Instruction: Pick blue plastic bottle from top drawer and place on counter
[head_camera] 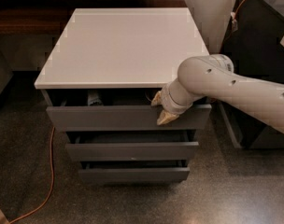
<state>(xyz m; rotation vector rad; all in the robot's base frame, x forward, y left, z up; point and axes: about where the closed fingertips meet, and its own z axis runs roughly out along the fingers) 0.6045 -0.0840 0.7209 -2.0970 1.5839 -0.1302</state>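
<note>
At matte top drawer, tan tool

High front view down: fingers at top drawer.

Narrow slot under counter into top drawer; gripper at right.

Gripper spread open astride the top drawer front; bottle inside, leftward; counter just above.
</note>
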